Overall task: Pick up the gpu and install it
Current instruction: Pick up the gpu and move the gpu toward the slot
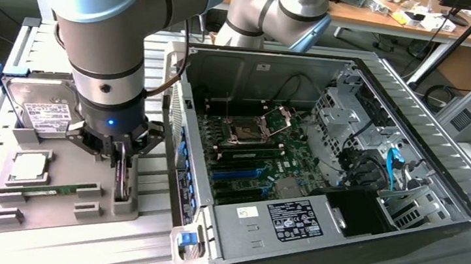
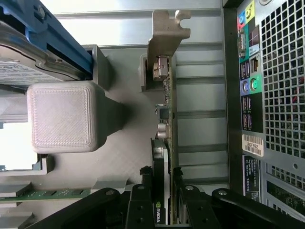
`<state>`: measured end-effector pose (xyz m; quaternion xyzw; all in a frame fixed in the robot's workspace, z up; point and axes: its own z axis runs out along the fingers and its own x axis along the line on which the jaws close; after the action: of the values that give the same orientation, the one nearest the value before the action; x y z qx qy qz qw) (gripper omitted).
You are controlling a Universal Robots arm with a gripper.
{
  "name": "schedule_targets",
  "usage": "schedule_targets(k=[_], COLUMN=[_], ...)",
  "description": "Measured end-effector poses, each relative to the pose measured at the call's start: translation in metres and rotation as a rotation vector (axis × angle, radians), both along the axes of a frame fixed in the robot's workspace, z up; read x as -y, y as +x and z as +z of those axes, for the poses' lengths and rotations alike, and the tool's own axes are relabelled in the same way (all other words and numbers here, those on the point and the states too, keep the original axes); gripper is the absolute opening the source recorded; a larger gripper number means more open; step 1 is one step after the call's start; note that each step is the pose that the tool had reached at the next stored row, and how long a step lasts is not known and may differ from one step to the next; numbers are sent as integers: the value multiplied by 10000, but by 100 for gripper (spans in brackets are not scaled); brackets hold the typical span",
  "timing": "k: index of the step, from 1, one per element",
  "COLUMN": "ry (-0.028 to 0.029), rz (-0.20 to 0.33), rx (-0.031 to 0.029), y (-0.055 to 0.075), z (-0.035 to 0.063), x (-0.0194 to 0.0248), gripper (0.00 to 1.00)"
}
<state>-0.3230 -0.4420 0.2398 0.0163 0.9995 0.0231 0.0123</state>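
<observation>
Fingers (image 2: 147, 179) are closed partway on the gpu (image 2: 165, 114), which stands on edge in the gray tray (image 1: 43, 213) beside the case (image 1: 251, 74), so I think a tilted pull could jam it there or let it slip.

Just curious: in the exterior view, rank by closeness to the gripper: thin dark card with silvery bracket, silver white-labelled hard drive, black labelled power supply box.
1. Thin dark gpu: clamped in the gripper, standing in the grey holder.
2. Silver hard drive: toward the exterior view's left.
3. Black power supply box: in the computer case, exterior view's right.
</observation>
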Motion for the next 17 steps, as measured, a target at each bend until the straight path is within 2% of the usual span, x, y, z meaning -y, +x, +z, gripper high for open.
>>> schedule_targets(k=[4, 10, 13, 17], ry=[0, -2, 0, -1], rz=[236, 250, 249, 249], rx=[0, -3, 0, -1], y=[0, 1, 2, 4], z=[0, 17, 83, 247], x=[0, 0, 0, 0], gripper=[27, 27, 27, 27])
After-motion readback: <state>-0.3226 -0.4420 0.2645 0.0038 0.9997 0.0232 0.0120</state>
